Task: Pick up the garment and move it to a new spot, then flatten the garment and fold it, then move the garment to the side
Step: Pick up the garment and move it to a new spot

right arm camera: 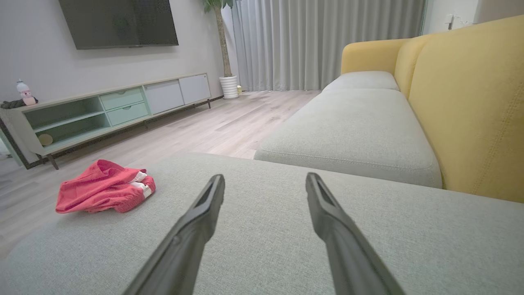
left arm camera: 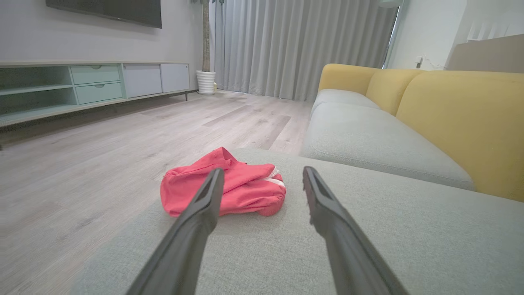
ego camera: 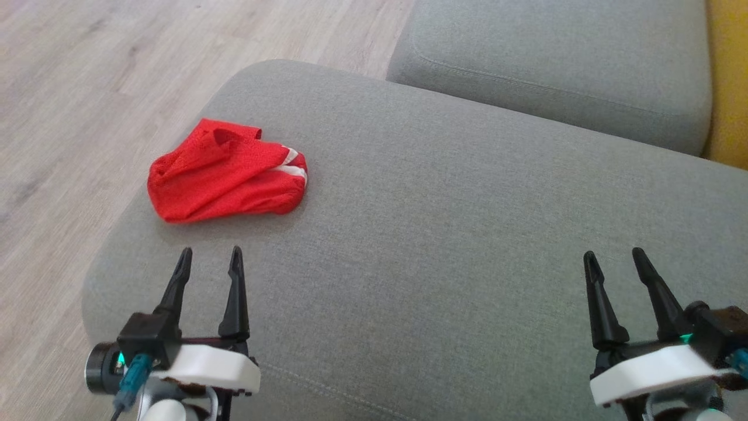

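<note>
A crumpled red garment (ego camera: pixel 225 172) with white stripes lies near the left edge of the grey sofa cushion (ego camera: pixel 444 234). My left gripper (ego camera: pixel 210 258) hovers open just short of it, fingers pointing toward it, nothing between them. In the left wrist view the garment (left arm camera: pixel 237 188) sits just beyond the fingertips, mostly to the left of the gap. My right gripper (ego camera: pixel 613 257) stands open far to the right over bare cushion. From the right wrist view the garment (right arm camera: pixel 104 187) lies well off to the left.
Wooden floor (ego camera: pixel 87 88) drops off past the cushion's left edge. A second grey seat cushion (ego camera: pixel 555 64) lies beyond, with the yellow backrest (ego camera: pixel 727 82) at the right. A TV cabinet (right arm camera: pixel 102 110) stands across the room.
</note>
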`<state>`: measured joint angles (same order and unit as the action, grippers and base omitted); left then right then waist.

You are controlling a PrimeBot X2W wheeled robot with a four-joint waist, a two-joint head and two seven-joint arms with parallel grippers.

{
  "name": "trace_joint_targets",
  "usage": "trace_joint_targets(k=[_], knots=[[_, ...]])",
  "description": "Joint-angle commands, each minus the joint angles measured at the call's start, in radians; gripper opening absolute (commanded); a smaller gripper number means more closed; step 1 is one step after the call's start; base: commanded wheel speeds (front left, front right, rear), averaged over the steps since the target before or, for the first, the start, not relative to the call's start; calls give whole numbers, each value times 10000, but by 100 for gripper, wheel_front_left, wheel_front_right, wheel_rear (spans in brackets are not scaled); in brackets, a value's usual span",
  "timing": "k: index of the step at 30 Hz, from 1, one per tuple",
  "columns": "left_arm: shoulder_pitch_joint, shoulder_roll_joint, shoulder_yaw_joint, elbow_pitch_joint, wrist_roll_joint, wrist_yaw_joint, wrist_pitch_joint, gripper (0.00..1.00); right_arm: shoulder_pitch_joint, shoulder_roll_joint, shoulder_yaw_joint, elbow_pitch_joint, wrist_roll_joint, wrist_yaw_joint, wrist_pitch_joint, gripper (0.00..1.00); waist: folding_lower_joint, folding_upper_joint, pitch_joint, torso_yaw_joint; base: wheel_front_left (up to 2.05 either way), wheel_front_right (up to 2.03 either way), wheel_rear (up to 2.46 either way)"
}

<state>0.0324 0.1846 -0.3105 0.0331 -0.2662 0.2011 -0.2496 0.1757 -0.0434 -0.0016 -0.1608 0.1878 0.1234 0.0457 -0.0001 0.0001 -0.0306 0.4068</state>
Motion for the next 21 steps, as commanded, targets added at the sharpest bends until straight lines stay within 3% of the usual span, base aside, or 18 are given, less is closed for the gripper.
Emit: trace_joint_targets(k=[1, 8, 14, 21], knots=[[-405, 20, 404, -388, 87, -37, -121, 100, -358, -68, 241, -414, 24, 73, 15, 100, 1, -1, 1, 40, 0, 0, 0], [-493, 8, 676, -290, 216, -139, -121, 100, -394, -68, 205, -475, -94, 73, 83, 100, 1, -1, 138, 78, 0, 0, 0], [-1284, -54, 1062, 345, 108, -304, -121, 100, -768, -68, 128, -848, -481, 73, 404, 100, 1, -1, 996, -133, 0, 0, 0], [-3458, -43, 1869, 2860, -583, -829, -122, 100, -1562, -170, 215, -1546, -1027, 73, 1032, 100, 1, -1, 2723, -618, 0, 0, 0]])
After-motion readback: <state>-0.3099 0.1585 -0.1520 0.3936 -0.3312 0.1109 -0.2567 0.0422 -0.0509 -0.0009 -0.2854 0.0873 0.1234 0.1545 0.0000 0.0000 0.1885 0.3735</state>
